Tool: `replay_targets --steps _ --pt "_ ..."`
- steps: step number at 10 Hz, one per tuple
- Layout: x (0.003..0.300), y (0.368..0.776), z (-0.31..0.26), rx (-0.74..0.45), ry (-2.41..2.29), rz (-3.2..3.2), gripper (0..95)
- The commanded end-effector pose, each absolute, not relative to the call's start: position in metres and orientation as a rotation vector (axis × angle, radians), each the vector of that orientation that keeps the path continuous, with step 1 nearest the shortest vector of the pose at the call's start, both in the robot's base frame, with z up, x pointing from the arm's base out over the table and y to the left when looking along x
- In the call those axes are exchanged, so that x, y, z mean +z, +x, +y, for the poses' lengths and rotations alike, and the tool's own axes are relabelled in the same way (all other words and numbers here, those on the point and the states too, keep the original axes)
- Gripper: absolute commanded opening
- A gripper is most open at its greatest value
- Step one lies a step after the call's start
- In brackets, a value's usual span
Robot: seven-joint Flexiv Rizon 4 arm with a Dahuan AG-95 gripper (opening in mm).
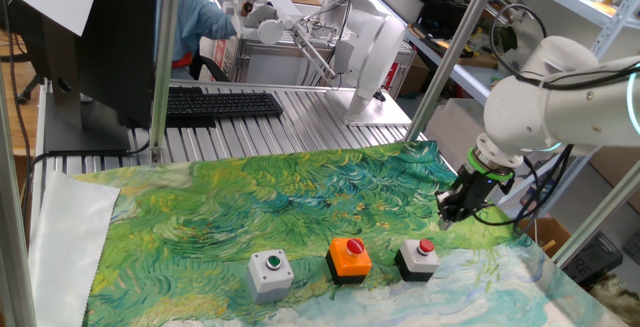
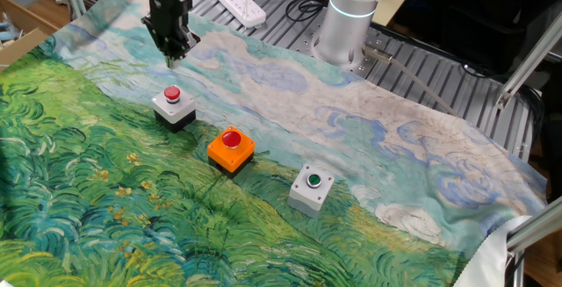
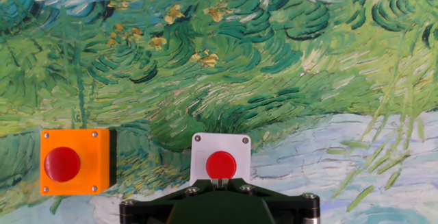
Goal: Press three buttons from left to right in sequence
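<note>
- While the pincer (image 2: 176,52) hangs pointing straight down, its fingers are drawn fully together and grip nothing; the tips come to a single blunt point.
- From that point outward: the black box with the small red cap (image 2: 173,106) sits nearest, a little further out toward the painted green, the pincer hovering above and just behind it, not touching.
- Hand view agrees: the white top plate and red cap (image 3: 221,164) lie right at the lower edge, just ahead of the pincer's housing, close to centred.
- Next along the row comes the orange box with the red cap (image 2: 231,148), then the light grey box with the green cap (image 2: 312,188), farthest from the pincer.
- Row runs on a diagonal across the printed cloth (image 2: 79,199) that covers the bench; in the one fixed view it reads green (image 1: 270,272), orange (image 1: 349,258), black (image 1: 417,258) from left to right.
- Judgement: the pincer stands at the right end of the sequence. If no press has been made, the move must carry it along the whole row to the green cap; if the black box is the step in hand, a small shift forward and a straight descent would do. Frames do not settle which.
- Risk, as I read it: the small cap leaves little margin for a closed tip landing off-centre.
</note>
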State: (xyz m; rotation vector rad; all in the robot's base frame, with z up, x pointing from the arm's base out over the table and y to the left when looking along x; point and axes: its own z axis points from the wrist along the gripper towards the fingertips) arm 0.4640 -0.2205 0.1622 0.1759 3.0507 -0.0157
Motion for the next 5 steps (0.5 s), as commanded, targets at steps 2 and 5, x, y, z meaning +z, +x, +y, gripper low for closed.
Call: replay_targets --steps 2,5 --pt "0.1642 0.4691 -0.2184 -0.006 0.215 3.045 0.0" --pt "0.1626 0.4723 -0.2163 0.091 0.244 3.049 0.0"
